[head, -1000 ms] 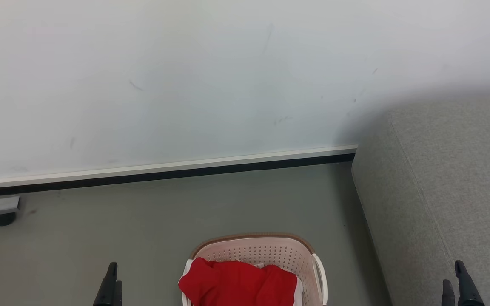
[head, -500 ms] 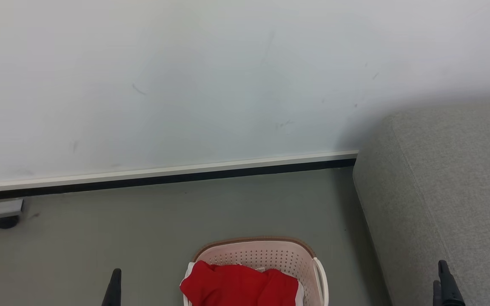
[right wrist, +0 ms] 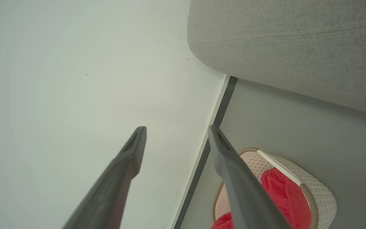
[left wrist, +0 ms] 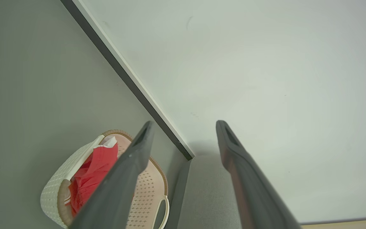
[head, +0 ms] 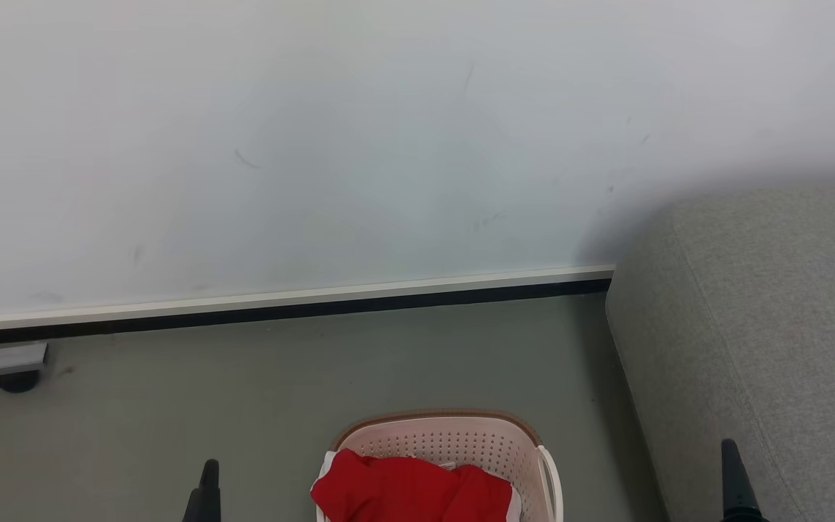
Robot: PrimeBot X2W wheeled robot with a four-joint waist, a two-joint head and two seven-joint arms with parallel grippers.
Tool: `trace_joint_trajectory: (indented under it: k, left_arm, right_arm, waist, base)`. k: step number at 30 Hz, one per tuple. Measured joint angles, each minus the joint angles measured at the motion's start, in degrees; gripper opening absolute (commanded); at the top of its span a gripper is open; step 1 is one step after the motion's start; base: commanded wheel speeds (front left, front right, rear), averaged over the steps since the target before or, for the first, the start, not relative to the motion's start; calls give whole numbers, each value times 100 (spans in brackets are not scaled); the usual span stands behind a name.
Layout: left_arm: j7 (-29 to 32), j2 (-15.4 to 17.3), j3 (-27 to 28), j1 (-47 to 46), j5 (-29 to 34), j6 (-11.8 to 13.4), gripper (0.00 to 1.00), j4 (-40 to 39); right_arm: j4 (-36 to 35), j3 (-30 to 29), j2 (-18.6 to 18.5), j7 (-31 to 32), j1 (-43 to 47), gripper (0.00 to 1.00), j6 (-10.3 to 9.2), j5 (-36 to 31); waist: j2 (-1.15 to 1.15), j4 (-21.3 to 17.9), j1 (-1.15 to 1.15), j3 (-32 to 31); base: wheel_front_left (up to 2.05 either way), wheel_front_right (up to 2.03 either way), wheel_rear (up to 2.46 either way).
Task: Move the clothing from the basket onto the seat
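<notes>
- wall [head: 388,145]: pale, scuffed, with a dark skirting strip [head: 280,313] at its base.
- floor [head: 280,391]: grey-green, carrying basket and seat.
- seat [head: 773,304]: light grey, on the robot's right; no red on the visible part. Near the basket, a strip of floor between.
- basket [head: 435,417]: on the floor, bottom centre of head view, between the two grippers, cut off by the lower edge.
- clothing [head: 410,493]: red heap with white trim, inside the basket, spread side to side across it. Transfer judged not yet begun.
- left gripper [left wrist: 184,123]: fingers [left wrist: 129,171] spread wide, holding nothing; above the floor, left of the basket.
- right gripper [right wrist: 177,128]: likewise spread wide and empty; at the seat's front edge.
- key relation: clothing lies inward from and below both sets of fingers; left judged nearer, so a reach rightward and down.
</notes>
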Motion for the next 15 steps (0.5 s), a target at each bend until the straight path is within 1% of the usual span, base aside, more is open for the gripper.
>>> trace_joint_trajectory:
  k: [6,15]
  left_arm:
    - [-104,0,-124,31,801,66,100,-129]
    - [-268,2,-157,109,1570,194,100,-285]
  right_arm:
    - [81,119,-2,-97,-55,100,0,-743]
    - [103,293,-4,-156,-101,100,0,-1621]
  waist:
    - [0,12,0,-22]
    - [0,39,0,-40]
  base:
    - [0,0,0]
    - [0,0,0]
